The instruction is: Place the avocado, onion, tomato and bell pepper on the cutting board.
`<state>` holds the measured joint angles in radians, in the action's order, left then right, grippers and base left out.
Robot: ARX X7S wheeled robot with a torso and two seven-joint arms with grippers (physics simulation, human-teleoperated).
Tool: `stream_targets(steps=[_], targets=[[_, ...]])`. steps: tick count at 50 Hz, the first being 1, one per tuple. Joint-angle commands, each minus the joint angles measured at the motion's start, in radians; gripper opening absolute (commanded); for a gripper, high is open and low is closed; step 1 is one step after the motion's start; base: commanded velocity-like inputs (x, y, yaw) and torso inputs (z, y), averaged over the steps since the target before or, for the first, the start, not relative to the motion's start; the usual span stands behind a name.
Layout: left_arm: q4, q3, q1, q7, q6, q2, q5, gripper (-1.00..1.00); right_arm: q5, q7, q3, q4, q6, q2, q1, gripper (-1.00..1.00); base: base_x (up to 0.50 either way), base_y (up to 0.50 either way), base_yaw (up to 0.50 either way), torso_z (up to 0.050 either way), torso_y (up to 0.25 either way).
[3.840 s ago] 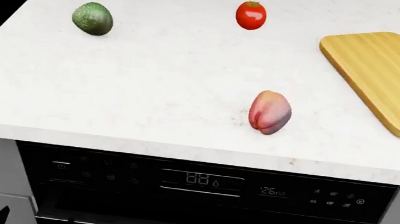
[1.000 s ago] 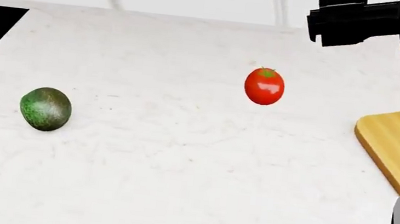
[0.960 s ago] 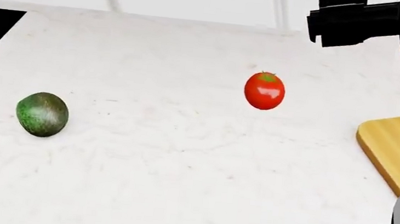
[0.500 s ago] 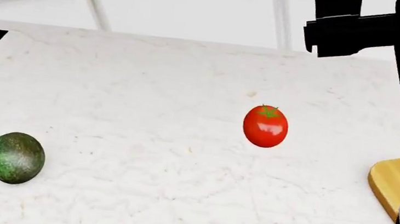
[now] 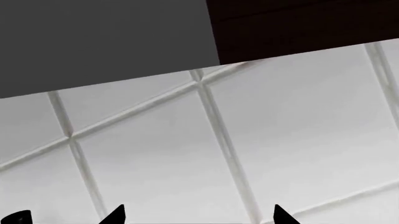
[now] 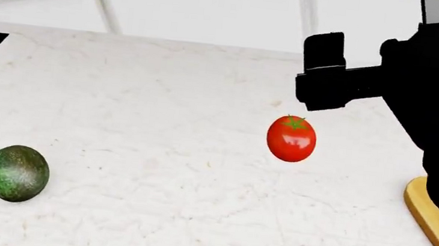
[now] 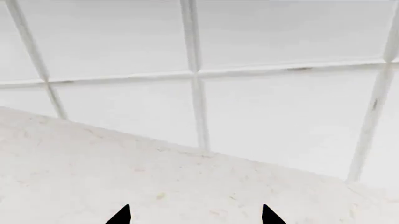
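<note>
I've swung my right end effector in over the countertop; it's now just above the tomato, fingers apart, holding nothing. The cutting board is beside, the avocado well off.

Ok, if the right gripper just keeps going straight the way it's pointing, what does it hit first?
Judging by its wrist view, the right gripper points low across the bare countertop toward the tiled wall. Nothing lies between, so it would probably skim the countertop and then meet the wall; depth is unclear.
</note>
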<state>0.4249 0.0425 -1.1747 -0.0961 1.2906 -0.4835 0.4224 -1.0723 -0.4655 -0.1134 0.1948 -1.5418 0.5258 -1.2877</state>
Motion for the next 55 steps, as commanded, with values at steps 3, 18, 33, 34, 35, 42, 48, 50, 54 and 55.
stream_targets(steps=[3,18,33,34,35,42,48,50,54,55], targets=[[0.006,-0.006,-0.006,-0.003,0.006,-0.004,0.004,1.0,-0.246,-0.072,-0.139,-0.29,-0.025,0.028,-0.163,1.0,0.0,0.0,0.0,0.0,0.0],[0.004,-0.018,-0.015,-0.002,0.005,-0.008,0.009,1.0,-0.346,0.003,-0.274,-0.458,0.042,0.04,-0.206,1.0,0.0,0.0,0.0,0.0,0.0],[0.001,-0.022,-0.015,-0.003,0.004,-0.014,0.012,1.0,-0.141,0.208,-0.449,-0.558,0.199,0.023,-0.19,1.0,0.0,0.0,0.0,0.0,0.0],[-0.001,-0.023,-0.015,-0.003,0.002,-0.014,0.012,1.0,-0.124,0.224,-0.469,-0.551,0.215,0.02,-0.18,1.0,0.0,0.0,0.0,0.0,0.0],[-0.002,-0.023,-0.016,-0.003,0.002,-0.014,0.012,1.0,-0.111,0.233,-0.481,-0.556,0.224,0.018,-0.179,1.0,0.0,0.0,0.0,0.0,0.0],[-0.005,-0.024,-0.015,-0.003,0.0,-0.015,0.013,1.0,-0.032,0.291,-0.55,-0.62,0.293,-0.014,-0.167,1.0,0.0,0.0,0.0,0.0,0.0],[-0.011,-0.031,-0.009,-0.005,-0.01,-0.015,0.01,1.0,0.021,0.331,-0.589,-0.684,0.35,-0.037,-0.16,1.0,0.0,0.0,0.0,0.0,0.0],[-0.009,-0.029,-0.007,-0.006,-0.009,-0.015,0.012,1.0,0.029,0.338,-0.596,-0.688,0.367,-0.042,-0.149,1.0,0.0,0.0,0.0,0.0,0.0],[-0.008,-0.03,-0.007,-0.006,-0.009,-0.017,0.013,1.0,0.043,0.354,-0.608,-0.711,0.392,-0.056,-0.14,1.0,0.0,0.0,0.0,0.0,0.0],[-0.007,-0.029,-0.006,-0.006,-0.009,-0.018,0.013,1.0,0.048,0.361,-0.612,-0.719,0.398,-0.059,-0.14,1.0,0.0,0.0,0.0,0.0,0.0]])
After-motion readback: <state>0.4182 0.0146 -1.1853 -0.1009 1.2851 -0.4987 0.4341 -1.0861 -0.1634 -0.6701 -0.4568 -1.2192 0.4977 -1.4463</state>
